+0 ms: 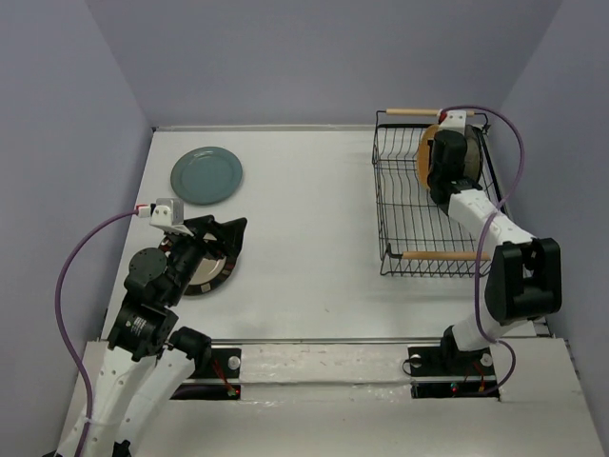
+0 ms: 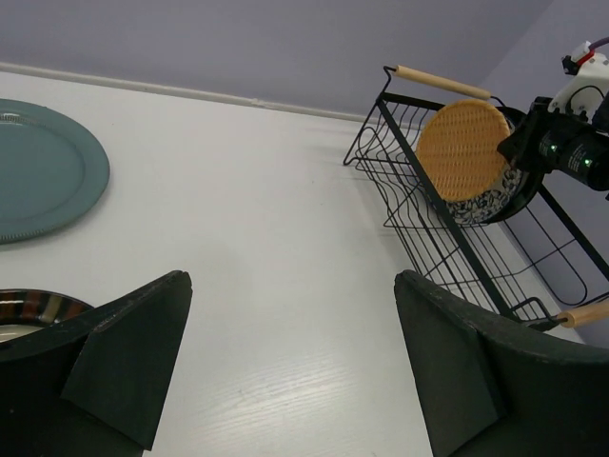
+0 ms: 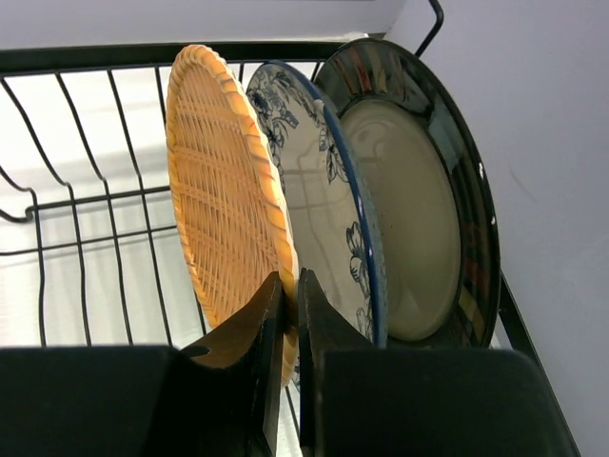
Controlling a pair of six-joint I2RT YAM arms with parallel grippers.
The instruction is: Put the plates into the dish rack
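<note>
Three plates stand on edge, side by side, at the far end of the dish rack (image 1: pixel 385 219). They are a woven orange-tan plate (image 3: pixel 224 190), a white plate with blue flowers (image 3: pixel 324 219) and a dark striped-rimmed plate (image 3: pixel 419 219) with a cream centre. The rack's long axis runs away from the arms, with wooden handles (image 1: pixel 411 111) at both ends. The right gripper (image 3: pixel 292 286) is pinched on the woven plate's rim. The left gripper (image 2: pixel 293 278) gapes wide over a second striped plate (image 1: pixel 211 273), and a teal plate (image 1: pixel 206 175) lies flat nearby.

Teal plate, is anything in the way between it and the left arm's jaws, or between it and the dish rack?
Nothing visible. Bare table separates the left gripper, jaws open, from the teal plate, and the plate from the dish rack. Three racked plates stand at the rack's far end.
</note>
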